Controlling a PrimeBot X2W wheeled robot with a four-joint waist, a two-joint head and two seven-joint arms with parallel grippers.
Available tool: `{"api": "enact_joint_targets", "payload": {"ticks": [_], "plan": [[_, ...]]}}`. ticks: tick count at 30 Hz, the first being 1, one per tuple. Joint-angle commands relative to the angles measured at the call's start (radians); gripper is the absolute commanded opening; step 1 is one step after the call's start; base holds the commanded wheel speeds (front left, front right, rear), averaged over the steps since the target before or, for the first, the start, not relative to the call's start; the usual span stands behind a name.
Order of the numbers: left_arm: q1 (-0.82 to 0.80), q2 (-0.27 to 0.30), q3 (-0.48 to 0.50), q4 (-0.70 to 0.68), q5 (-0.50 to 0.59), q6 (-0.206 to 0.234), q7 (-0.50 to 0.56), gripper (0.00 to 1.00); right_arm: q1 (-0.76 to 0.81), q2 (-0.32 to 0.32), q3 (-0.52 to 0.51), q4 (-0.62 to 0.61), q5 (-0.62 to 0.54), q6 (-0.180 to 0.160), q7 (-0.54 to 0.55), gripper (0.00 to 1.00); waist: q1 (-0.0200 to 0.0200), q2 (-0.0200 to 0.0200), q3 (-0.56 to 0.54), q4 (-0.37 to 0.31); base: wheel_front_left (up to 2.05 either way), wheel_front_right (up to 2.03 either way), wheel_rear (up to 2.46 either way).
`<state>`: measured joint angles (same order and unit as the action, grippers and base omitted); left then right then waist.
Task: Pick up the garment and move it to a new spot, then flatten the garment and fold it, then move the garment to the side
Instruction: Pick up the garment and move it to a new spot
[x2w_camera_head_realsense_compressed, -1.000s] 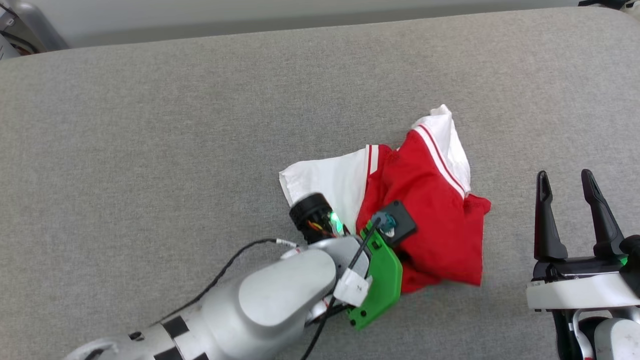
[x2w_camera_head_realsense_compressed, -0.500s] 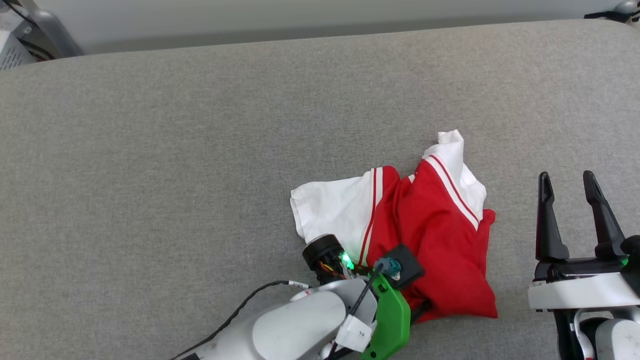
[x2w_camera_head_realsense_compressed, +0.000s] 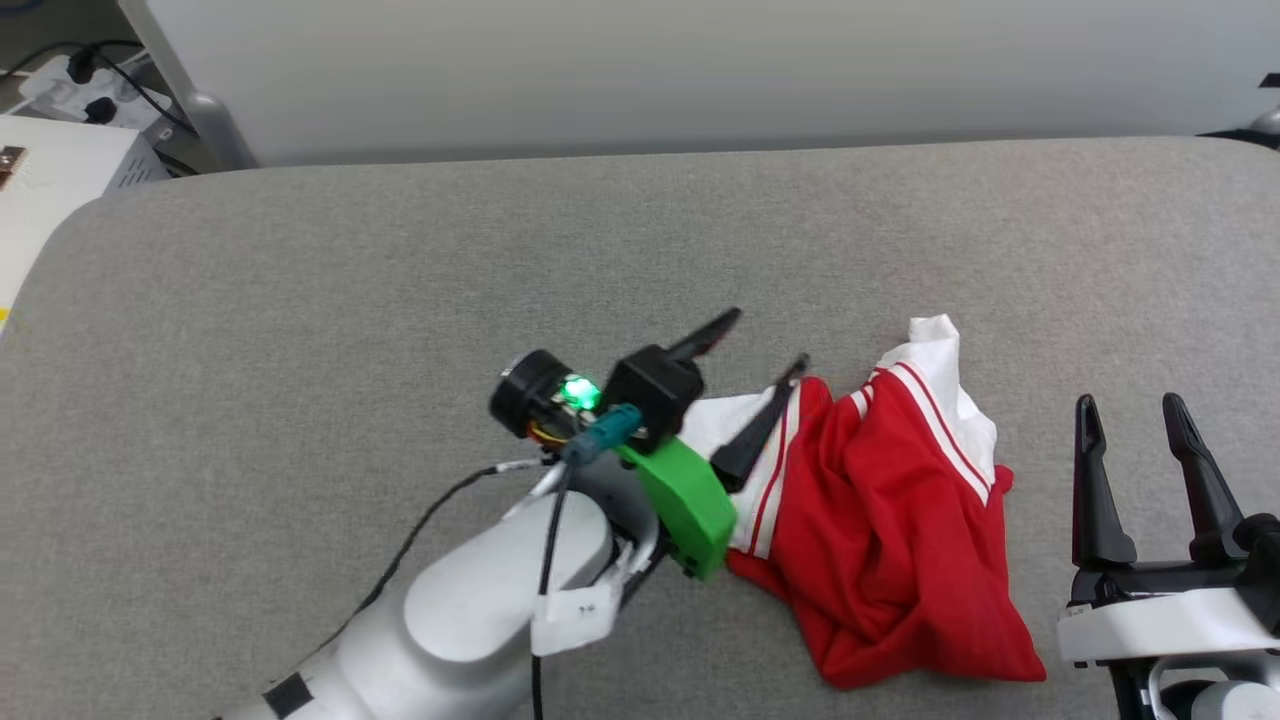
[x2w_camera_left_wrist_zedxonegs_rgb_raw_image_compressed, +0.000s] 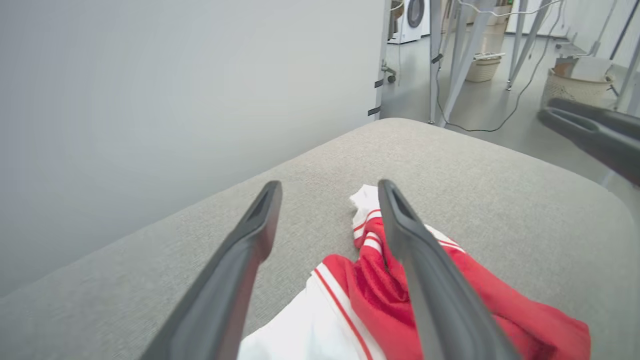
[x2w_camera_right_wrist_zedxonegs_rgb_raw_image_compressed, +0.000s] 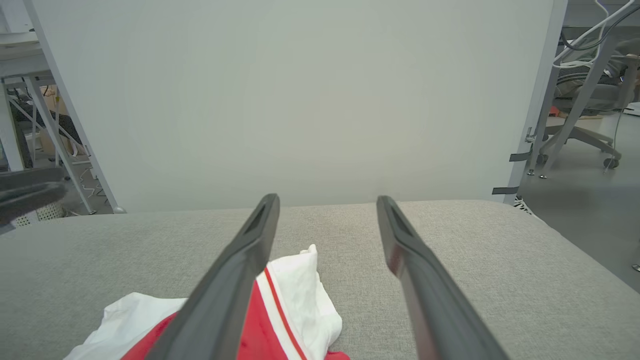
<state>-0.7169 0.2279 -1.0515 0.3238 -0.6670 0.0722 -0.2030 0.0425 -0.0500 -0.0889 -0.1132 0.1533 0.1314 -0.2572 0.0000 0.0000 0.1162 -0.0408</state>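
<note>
The garment (x2w_camera_head_realsense_compressed: 890, 530) lies crumpled on the grey padded table (x2w_camera_head_realsense_compressed: 400, 250), red body bunched with white striped sleeves sticking out at its left and far ends. My left gripper (x2w_camera_head_realsense_compressed: 770, 337) hovers open just left of it. One finger reaches over the white sleeve and nothing is between the fingers. The left wrist view shows the open left gripper (x2w_camera_left_wrist_zedxonegs_rgb_raw_image_compressed: 328, 185) above the garment (x2w_camera_left_wrist_zedxonegs_rgb_raw_image_compressed: 365, 280). My right gripper (x2w_camera_head_realsense_compressed: 1128, 400) stands open and empty to the right of the cloth. In its own view, the right gripper (x2w_camera_right_wrist_zedxonegs_rgb_raw_image_compressed: 326, 199) has the garment (x2w_camera_right_wrist_zedxonegs_rgb_raw_image_compressed: 295, 285) at lower left.
A pale wall panel (x2w_camera_head_realsense_compressed: 700, 70) runs behind the table's far edge. A white box (x2w_camera_head_realsense_compressed: 50, 170) with cables sits off the far left corner. Beyond the table end, metal legs and baskets (x2w_camera_left_wrist_zedxonegs_rgb_raw_image_compressed: 482, 67) stand on the floor.
My left gripper opened, let go of the garment and rose off it, its fingers now pointing over the white sleeve. The head camera tilted, shifting the whole picture down. The right gripper stayed still.
</note>
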Motion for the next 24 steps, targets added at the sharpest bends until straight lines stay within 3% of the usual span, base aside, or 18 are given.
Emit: {"api": "enact_joint_targets", "payload": {"ticks": [1, 8, 13, 17, 24], "plan": [[0.026, 0.027, 0.026, -0.006, 0.009, 0.034, -0.020, 1.00, 0.013, 0.000, 0.000, 0.000, -0.006, -0.001, -0.005, 1.00, 0.0000, 0.0000, -0.028, 0.028, 0.00, 0.00, 0.00], [0.147, 0.111, 0.195, -0.077, 0.049, 0.185, -0.058, 1.00, 0.031, 0.000, 0.006, 0.000, -0.013, -0.001, -0.005, 1.00, 0.0000, 0.0000, -0.052, 0.058, 0.00, 0.00, 0.00], [0.288, 0.135, 0.363, -0.161, 0.118, 0.243, -0.058, 1.00, 0.036, 0.000, 0.010, 0.004, 0.004, -0.001, -0.005, 1.00, 0.0000, 0.0000, -0.061, 0.075, 0.00, 0.00, 0.00], [0.408, 0.124, 0.491, -0.207, 0.170, 0.247, -0.059, 1.00, 0.044, 0.000, 0.014, 0.010, 0.003, -0.001, -0.005, 1.00, 0.0000, 0.0000, -0.073, 0.083, 0.00, 0.00, 0.00], [0.587, 0.058, 0.666, -0.264, 0.268, 0.158, -0.059, 1.00, 0.060, 0.000, 0.038, 0.029, 0.004, -0.001, -0.005, 1.00, 0.0000, 0.0000, -0.092, 0.089, 0.00, 0.00, 0.00]]}}
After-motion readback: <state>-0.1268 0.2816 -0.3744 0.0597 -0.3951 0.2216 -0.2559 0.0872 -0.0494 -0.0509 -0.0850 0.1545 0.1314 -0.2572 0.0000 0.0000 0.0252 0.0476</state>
